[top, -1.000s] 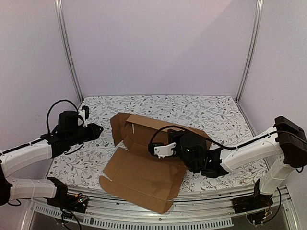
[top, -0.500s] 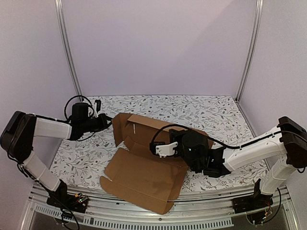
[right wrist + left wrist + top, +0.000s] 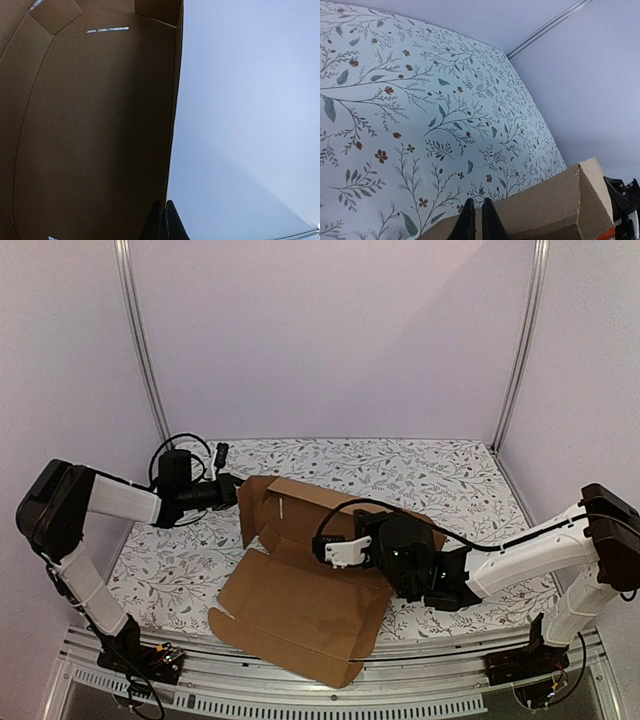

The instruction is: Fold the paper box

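setting: pale lilac walls, metal corner posts; bench (image 3: 440, 475) covered in white cloth with a leaf-and-flower print.
paper box (image 3: 300, 600): brown corrugated cardboard, die-cut, matte; big flat panel overhangs the near edge of the bench, far part raised into shallow walls with flaps, slots and creases, mid-bench.
left gripper (image 3: 232, 489): fingers (image 3: 466, 220) nearly pressed together, at the top edge of the box's left wall; touching or pinching it, cannot tell.
right gripper (image 3: 163, 217): fingers pressed together, pinching a raised wall edge of the tray.
step: judged early-mid; walls being stood up, lid panel still flat.
next move: likely bracing the left wall upright while the right arm holds the tray down.
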Controlling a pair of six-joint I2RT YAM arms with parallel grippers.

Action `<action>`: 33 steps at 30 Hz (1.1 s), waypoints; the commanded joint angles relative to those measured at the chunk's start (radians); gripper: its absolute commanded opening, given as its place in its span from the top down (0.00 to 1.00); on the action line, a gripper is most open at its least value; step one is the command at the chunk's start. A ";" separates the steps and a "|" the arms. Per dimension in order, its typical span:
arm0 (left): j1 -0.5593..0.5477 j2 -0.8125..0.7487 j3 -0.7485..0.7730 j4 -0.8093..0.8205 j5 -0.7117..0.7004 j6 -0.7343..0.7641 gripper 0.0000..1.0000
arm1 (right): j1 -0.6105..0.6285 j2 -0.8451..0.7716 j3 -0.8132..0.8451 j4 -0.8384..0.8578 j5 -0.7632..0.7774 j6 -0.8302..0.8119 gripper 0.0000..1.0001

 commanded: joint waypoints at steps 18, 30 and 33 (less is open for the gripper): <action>-0.120 -0.186 -0.032 -0.242 -0.071 0.023 0.94 | 0.021 0.027 0.015 -0.039 0.024 0.027 1.00; -0.198 -0.256 0.022 -0.370 -0.097 0.030 0.93 | 0.023 -0.011 0.011 -0.133 0.006 0.090 1.00; -0.227 -0.264 0.028 -0.381 -0.107 0.021 0.93 | 0.022 -0.028 0.008 -0.170 0.013 0.114 1.00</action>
